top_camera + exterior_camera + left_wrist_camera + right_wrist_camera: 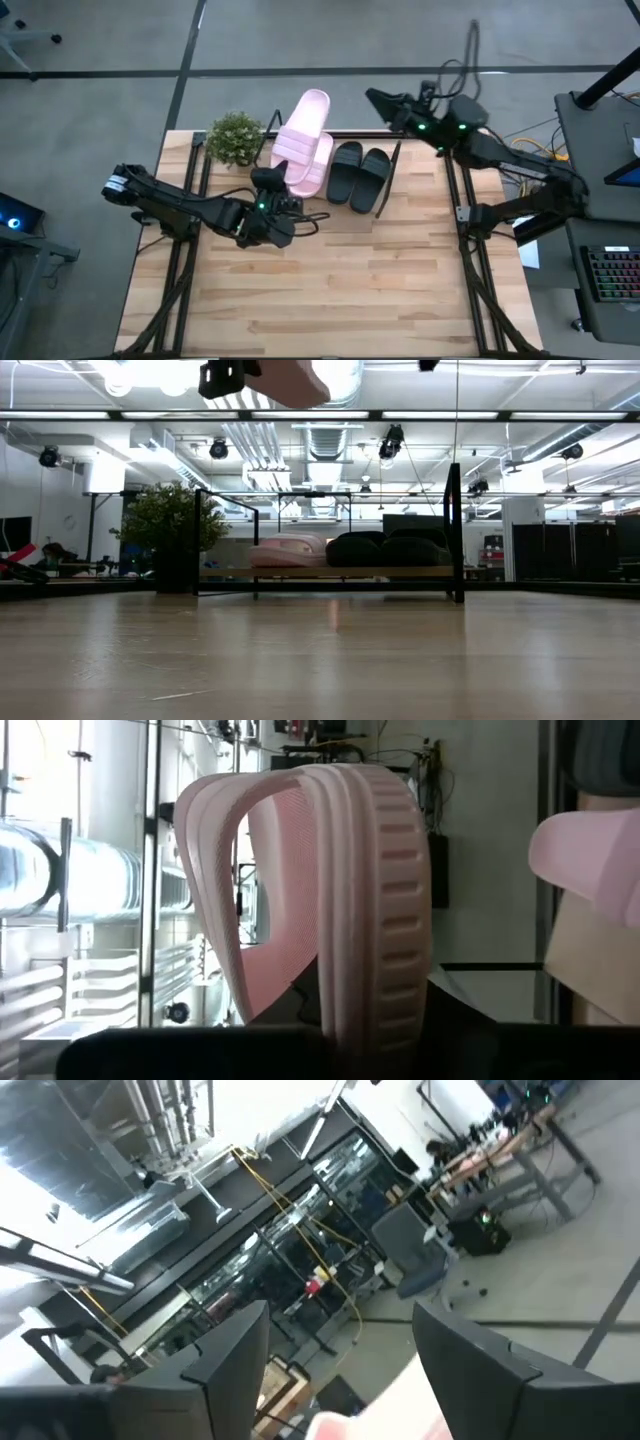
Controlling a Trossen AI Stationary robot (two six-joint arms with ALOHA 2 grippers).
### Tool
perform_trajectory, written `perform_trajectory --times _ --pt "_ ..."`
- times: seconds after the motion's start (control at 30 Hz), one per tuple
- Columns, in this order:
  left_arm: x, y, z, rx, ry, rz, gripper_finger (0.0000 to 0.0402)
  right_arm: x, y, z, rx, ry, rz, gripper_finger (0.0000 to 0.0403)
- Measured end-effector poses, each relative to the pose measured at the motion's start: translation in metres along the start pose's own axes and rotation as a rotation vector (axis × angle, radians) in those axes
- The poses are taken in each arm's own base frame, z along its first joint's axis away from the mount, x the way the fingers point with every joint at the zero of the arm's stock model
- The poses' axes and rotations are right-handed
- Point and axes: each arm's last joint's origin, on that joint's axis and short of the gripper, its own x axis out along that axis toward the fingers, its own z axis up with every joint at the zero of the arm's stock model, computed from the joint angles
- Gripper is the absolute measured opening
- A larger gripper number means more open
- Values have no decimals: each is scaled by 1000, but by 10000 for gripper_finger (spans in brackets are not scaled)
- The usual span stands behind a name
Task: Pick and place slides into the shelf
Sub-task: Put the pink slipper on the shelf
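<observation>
One wide wooden table (pixel 330 290), seen from above, with grey floor on every side and a desk with a keyboard (pixel 610 275) off to the right. Broad stretch of bare planks between the near edge and the shelf (pixel 395 175), a low black-tube rack with a light board, set along the far edge. From table height: a room behind with bright ceiling lights and ducts.

Left arm reaching in from the left edge, its left gripper (pixel 272 183) just in front of the shelf's left part and pinching the raised pink slide (pixel 305 125), lifted well above the shelf. Long axis of that slide running away from the gripper toward the far edge and leaning a little right; strapped, ridged end nearer the gripper, smooth end out past the table's far edge. In the left wrist view, the ridged strap arching close to the lens.

Right arm coming from the right side, its right gripper (pixel 385 100) hanging beyond the shelf's far rail, fingers (pixel 235 1355) spread with nothing between them.

On the shelf board: pink slide on the shelf (pixel 315 175), partly under the raised one, then the black pair (pixel 358 175) just beside it, side by side, all with long axes running front to back. Toe direction not clear.

Small leafy plant (pixel 235 138) at the shelf's left end.
</observation>
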Motion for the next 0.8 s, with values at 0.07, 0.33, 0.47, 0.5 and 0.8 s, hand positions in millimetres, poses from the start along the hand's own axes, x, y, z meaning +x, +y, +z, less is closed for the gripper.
perform_trajectory --times 0.07,0.33,0.47,0.5,0.8 --pt "4 -7 -2 -5 9 -4 20 -10 4 9 -24 -10 7 236" --pt "9 -34 -17 -36 4 -38 19 -37 9 22 -104 24 -27 233" --pt "9 -34 -17 -113 -7 -58 19 -38 7 20 -119 52 -47 232" --pt "10 -34 -17 -115 -8 -62 19 -38 6 19 -125 61 -54 232" --pt "12 -50 -30 -374 -25 -181 19 -28 -1 8 -138 112 -91 233"
